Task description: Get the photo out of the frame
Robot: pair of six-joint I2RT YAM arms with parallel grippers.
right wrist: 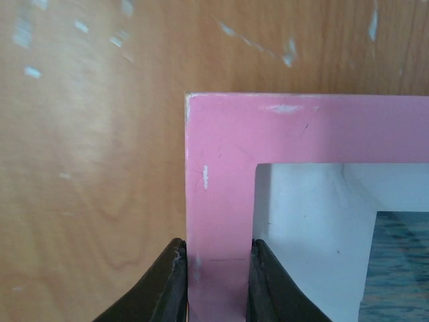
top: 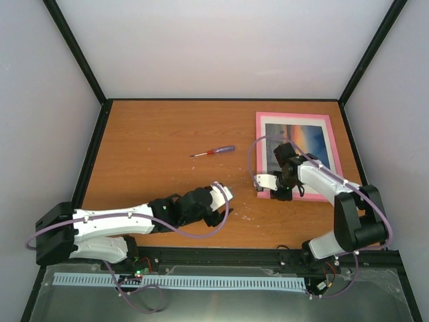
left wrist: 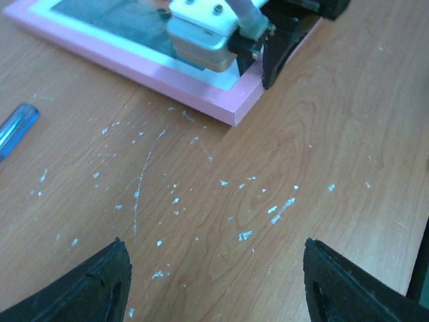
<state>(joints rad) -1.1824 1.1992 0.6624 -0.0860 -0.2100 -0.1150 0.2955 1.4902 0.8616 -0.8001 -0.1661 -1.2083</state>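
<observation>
1. Wood-grain table (top: pixel 154 134), walled in white, is your workspace. At the upper right of your top view the frame (top: pixel 291 115) lies face up. The photo (top: pixel 312 137) sits inside it, behind a white margin.
2. Count the task as barely begun. The photo is not out, the frame has not been turned over, and none of its back shows. Judging from that, you have yet to get at the back and lift the print free.
3. Your right gripper (right wrist: pixel 218 268) is clamped on the frame's pink rail close to a corner, at the lower left of the frame in the top view. The right wrist view shows one finger against the rail's outer edge and the other inside the window, beside the white margin.
4. Your left gripper (left wrist: pixel 214 282) stands wide open over bare wood, low in the middle of the top view. It holds nothing, and the frame's corner lies ahead of it, apart.
5. A screwdriver (top: pixel 213 151) lies loose mid-table, and neither arm is touching it.
</observation>
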